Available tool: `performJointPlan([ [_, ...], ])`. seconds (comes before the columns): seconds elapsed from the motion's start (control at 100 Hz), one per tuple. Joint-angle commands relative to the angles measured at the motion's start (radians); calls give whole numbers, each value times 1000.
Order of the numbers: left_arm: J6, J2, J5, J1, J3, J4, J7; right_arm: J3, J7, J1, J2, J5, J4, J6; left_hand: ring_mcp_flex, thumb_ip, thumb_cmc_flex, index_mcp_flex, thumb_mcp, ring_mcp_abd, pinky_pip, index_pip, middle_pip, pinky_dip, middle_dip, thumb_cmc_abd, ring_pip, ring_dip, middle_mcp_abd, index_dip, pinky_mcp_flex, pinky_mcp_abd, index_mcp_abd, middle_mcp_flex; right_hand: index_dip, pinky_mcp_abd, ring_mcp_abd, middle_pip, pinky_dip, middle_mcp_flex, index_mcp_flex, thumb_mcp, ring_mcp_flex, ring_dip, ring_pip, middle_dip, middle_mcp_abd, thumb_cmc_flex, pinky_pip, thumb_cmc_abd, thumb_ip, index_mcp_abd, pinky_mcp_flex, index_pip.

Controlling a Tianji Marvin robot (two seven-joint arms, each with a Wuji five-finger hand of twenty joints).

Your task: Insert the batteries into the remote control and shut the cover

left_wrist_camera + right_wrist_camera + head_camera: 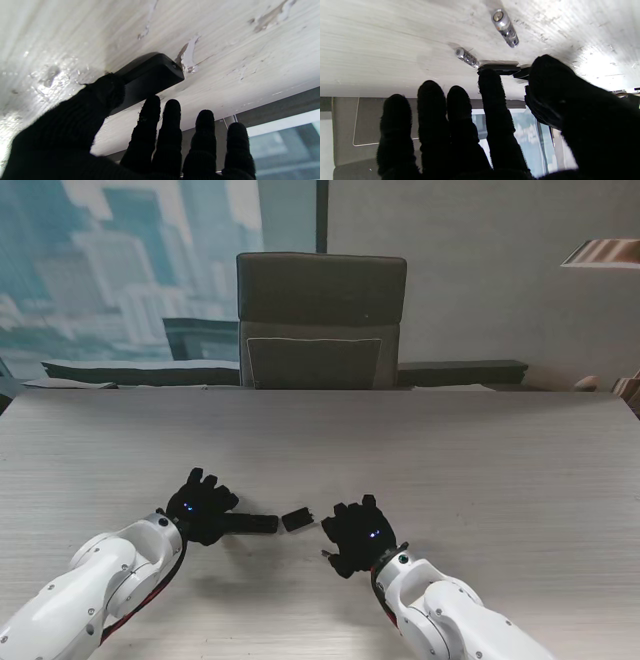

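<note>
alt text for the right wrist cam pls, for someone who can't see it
A black-gloved right hand reaches along a pale wood-grain table, its index fingertip and thumb just short of a small flat black battery cover. Two silver batteries lie loose on the table on the near side of the cover, one almost touching it.
</note>
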State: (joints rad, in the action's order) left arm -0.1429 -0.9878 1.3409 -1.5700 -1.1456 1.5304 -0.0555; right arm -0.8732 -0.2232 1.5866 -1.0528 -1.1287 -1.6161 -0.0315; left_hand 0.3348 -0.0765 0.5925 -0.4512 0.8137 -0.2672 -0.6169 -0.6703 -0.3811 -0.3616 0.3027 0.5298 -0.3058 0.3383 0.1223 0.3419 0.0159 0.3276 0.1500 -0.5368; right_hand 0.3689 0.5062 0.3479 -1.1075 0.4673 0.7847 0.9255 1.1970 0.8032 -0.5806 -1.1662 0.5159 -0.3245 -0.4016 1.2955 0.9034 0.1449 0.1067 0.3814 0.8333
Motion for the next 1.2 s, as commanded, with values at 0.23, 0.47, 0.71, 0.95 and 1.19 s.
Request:
performJointPlan([
  [0.23, -6, 3, -10, -32, 11, -49, -25, 57, -13, -26, 2, -18, 52, -14, 12, -17, 6, -204, -19, 3, -24, -189, -14, 13, 13, 26, -10, 0, -4, 39, 8, 5, -228, -8, -113, -31, -36, -67, 36, -14, 18, 30, -2, -33, -51, 30, 23, -35, 48, 54, 76, -30, 6, 76],
  [0.47, -4, 2, -13, -32, 12, -48, -29, 110, -19, -75, -1, 4, 108, -22, 14, -18, 4, -203, -20, 5, -27, -190, -15, 14, 14, 22, -13, 1, -2, 39, 8, 6, -229, -8, -240, -36, -53, -83, 41, -9, -38, 46, 7, -35, -59, 25, 42, -145, 52, 55, 152, -61, 12, 233],
  [0.71, -6, 3, -14, -32, 12, -45, -36, 150, -20, -104, 1, 8, 145, -24, 14, -17, 3, -202, -22, 4, -29, -189, -14, 15, 14, 17, -12, 1, -2, 39, 8, 6, -227, -7, -281, -40, -55, -100, 40, 45, 25, 65, 28, -29, -54, -73, 57, -242, 52, -16, 157, -87, 14, 319],
  [0.95, -7, 2, -18, -30, 16, -46, -34, 128, -20, -88, 0, 12, 126, -13, 12, -14, 1, -198, -24, 4, -31, -187, -13, 16, 13, 10, -12, 1, 1, 39, 8, 5, -221, -4, -232, -33, -41, -124, 38, 57, 23, 88, 28, -34, -69, -89, 47, -271, 47, -39, 149, -31, 10, 345],
  [1.19, -9, 2, -17, -30, 17, -47, -31, 94, -44, -83, -9, 22, 88, 30, 12, -14, 7, -199, -23, 4, -34, -190, -15, 16, 14, 14, -14, 2, 0, 41, 7, 4, -224, -5, -215, -29, -38, -130, 40, 60, 18, 101, 31, -35, -75, -90, 42, -274, 50, -37, 148, -23, 10, 351],
])
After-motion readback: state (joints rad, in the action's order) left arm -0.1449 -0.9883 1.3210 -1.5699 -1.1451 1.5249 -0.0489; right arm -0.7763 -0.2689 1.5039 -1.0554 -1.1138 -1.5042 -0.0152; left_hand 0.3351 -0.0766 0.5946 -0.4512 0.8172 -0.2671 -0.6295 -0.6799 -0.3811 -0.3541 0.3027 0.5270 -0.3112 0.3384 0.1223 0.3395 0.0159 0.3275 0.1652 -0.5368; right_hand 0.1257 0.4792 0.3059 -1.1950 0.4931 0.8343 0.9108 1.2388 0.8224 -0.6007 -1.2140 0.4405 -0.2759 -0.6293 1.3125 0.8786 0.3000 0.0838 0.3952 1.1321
